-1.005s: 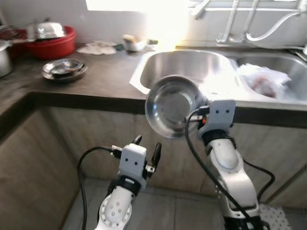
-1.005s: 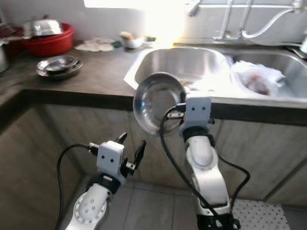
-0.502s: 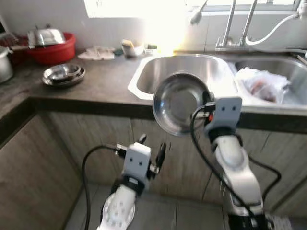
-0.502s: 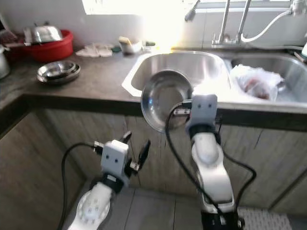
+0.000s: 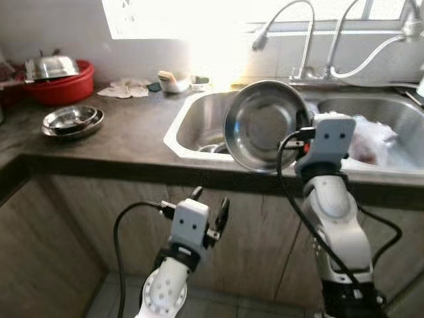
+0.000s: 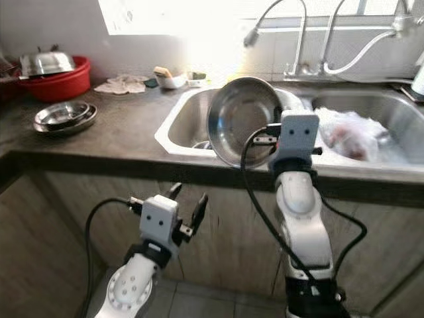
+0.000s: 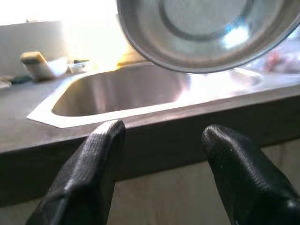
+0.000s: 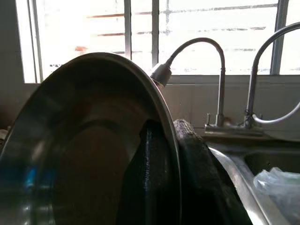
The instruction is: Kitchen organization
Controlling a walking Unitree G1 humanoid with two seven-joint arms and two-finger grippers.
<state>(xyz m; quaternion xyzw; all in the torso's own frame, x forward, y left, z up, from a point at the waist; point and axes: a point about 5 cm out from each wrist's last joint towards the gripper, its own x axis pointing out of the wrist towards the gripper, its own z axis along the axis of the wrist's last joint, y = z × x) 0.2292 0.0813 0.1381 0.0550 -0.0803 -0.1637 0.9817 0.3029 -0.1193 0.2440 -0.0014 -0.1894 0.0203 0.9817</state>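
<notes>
In the eye views the right gripper (image 5: 299, 136) is raised in front of the sink (image 5: 199, 112), clamped on the rim of a steel bowl (image 5: 262, 126). The bowl stands on edge just left of that gripper, hollow face turned back toward the robot and slightly left, its axis near horizontal; it is round, so it has no long axis. Gripping by the rim probably keeps the bowl's weight close to the fingers and lets any water run off. Far to the gripper's left, on the dark counter (image 5: 132, 129), lies a stack of steel plates (image 5: 71, 121), and beyond it a red basin (image 5: 59, 83) holding a steel lid; that stack looks a likely destination, though this is only a guess. The left gripper (image 5: 209, 207) hangs low before the cabinet, fingers apart and empty. In the left wrist view its two fingers (image 7: 89, 168) stand spread, with the counter edge ahead and the bowl's hollow inside above them. In the right wrist view one finger lies inside the bowl (image 8: 84, 154) and the other (image 8: 199, 173) outside, pinching the rim, with the taps (image 8: 206, 70) beyond.
</notes>
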